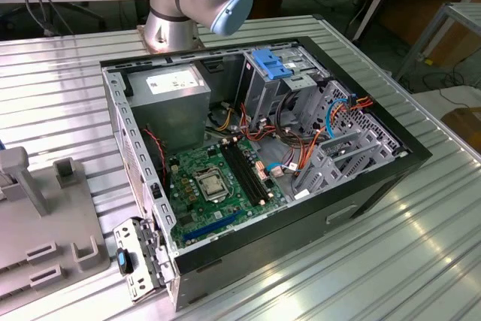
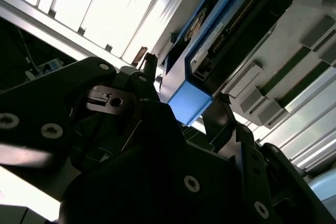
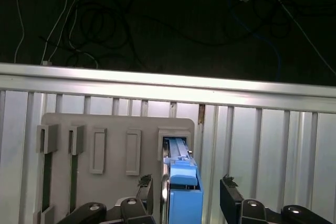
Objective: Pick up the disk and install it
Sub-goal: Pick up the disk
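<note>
While its jaws stand wide apart and grip nothing, the gripper (image 3: 186,184) straddles the disk (image 3: 184,199), which sits upright on edge between the two fingers (image 3: 229,186). A clear gap shows between the disk and one of them. The disk's far end rests in a slot of the grey holder (image 3: 110,124), which reaches away beyond the fingertips on the slatted metal table (image 3: 262,129). In the second wrist view the disk's (image 2: 231,30) blue carrier corner lies between the fingertips.
</note>
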